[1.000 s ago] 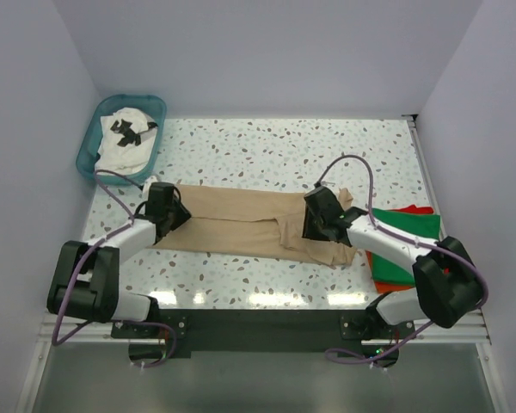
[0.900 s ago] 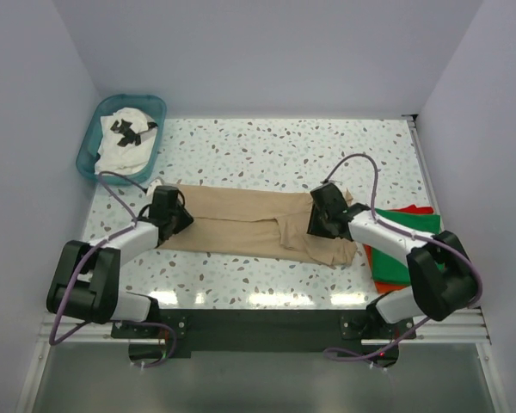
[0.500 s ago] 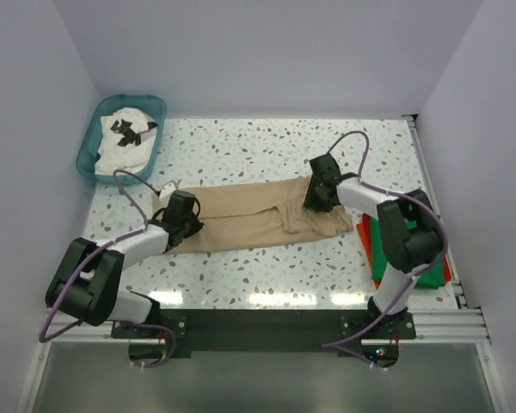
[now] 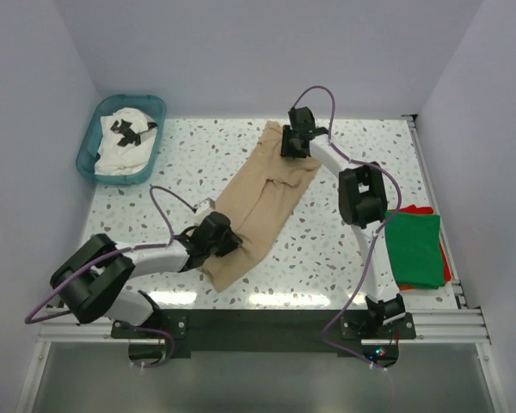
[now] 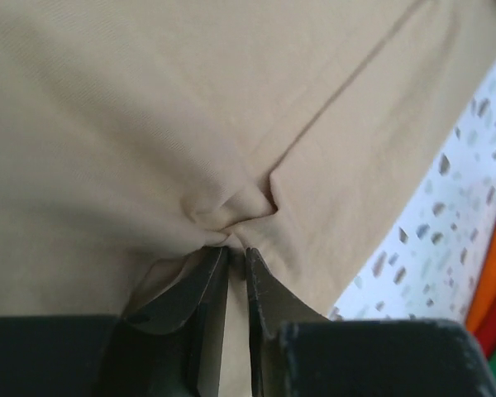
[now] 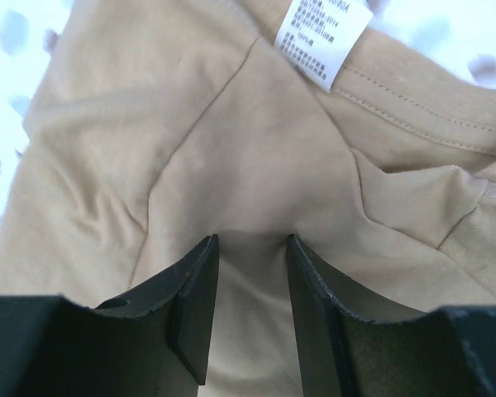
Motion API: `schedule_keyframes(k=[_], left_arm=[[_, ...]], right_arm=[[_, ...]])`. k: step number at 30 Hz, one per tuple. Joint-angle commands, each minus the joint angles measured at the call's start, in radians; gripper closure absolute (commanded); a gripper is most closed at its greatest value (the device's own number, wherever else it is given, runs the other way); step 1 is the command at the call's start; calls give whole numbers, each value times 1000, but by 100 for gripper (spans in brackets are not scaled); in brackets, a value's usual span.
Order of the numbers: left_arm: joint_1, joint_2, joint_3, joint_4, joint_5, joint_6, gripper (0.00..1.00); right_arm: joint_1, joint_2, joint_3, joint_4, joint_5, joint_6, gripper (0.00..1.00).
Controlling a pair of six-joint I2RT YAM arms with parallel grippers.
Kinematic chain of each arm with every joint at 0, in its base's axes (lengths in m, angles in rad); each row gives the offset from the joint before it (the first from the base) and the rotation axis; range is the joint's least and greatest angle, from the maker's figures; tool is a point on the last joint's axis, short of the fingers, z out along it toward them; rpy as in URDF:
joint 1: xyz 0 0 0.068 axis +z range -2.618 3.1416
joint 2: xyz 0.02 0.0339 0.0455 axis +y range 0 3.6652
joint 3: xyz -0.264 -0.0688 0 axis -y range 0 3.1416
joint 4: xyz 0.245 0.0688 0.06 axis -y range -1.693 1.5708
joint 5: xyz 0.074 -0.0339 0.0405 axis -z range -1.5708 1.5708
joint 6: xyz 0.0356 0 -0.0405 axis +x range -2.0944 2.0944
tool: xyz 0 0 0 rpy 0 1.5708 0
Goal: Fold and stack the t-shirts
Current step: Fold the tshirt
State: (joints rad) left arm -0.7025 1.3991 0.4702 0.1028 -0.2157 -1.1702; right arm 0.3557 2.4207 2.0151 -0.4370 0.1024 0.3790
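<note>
The tan t-shirt (image 4: 262,194) lies stretched in a long diagonal band across the middle of the worktop (image 4: 198,155). Its upper end sits near the far edge at top centre, and its lower end sits near the front edge, left of centre. The long edges run fairly straight. The lower corner lies flat just short of the front rail.

The left tool (image 4: 217,237) sits on the lower part of the band at its left edge. In the left wrist view its fingers (image 5: 269,289) are drawn almost together, pinching a small pucker of tan cloth, with creases running out from the pinch. The right tool (image 4: 294,142) is at the upper end. In the right wrist view its fingers (image 6: 190,306) stand moderately apart with the gap empty and the shirt lying smooth beneath them, so it only presses on the cloth without gripping it. A white care label (image 6: 326,37) lies just beyond, by the neck seam.

At the right edge of the frame, well apart from the tan shirt, the green t-shirt (image 4: 414,249) lies folded on the red-orange t-shirt (image 4: 446,262), which shows only as a thin rim. Speckled worktop shows between that pile and the band.

In the upper left corner stands a teal basket (image 4: 87,151) holding the white t-shirt (image 4: 125,146), crumpled with its black print upward. A wide stretch of worktop shows between the basket and the band's left edge, and another in the upper right, beyond the right arm.
</note>
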Motion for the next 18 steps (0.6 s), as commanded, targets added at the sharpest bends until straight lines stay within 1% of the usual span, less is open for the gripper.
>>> schedule_keyframes(k=[1,3,4,5,6,8,9,11,12,13,14,15,17,18], left_arm=[[-93,119,27,46,117,-115,79],[-120,188,85,75,165,-115,77],[-123,211,105,109,182,-114,75],[-126,231,134,132,202,-112,73],[-127,265,148,152,243,-102,73],[-126,291,194,173,269,-79,69],[-127,291,203,179,297,-68,66],[-126,266,222,193,312,-46,63],[-126,250,222,196,320,-36,60],[-124,232,235,181,323,-20,59],[-123,191,251,149,311,25,58],[-123,166,263,67,267,53,56],[-124,91,295,-24,220,140,56],[-123,71,303,-99,146,167,56]], right_arm=[[3,159,209,-101,-101,-112,57],[3,213,325,-117,-121,-135,55],[2,248,350,-111,-148,-141,54],[2,256,362,-97,-161,-147,50],[3,262,369,-57,-171,-155,48],[3,273,372,-11,-193,-157,43],[2,275,379,1,-199,-157,42],[2,278,390,30,-211,-157,39],[2,278,395,38,-213,-155,39],[2,278,402,41,-213,-152,38],[2,275,418,47,-211,-152,36],[2,270,419,52,-214,-155,35],[2,250,425,63,-210,-158,32],[2,238,427,64,-204,-163,29]])
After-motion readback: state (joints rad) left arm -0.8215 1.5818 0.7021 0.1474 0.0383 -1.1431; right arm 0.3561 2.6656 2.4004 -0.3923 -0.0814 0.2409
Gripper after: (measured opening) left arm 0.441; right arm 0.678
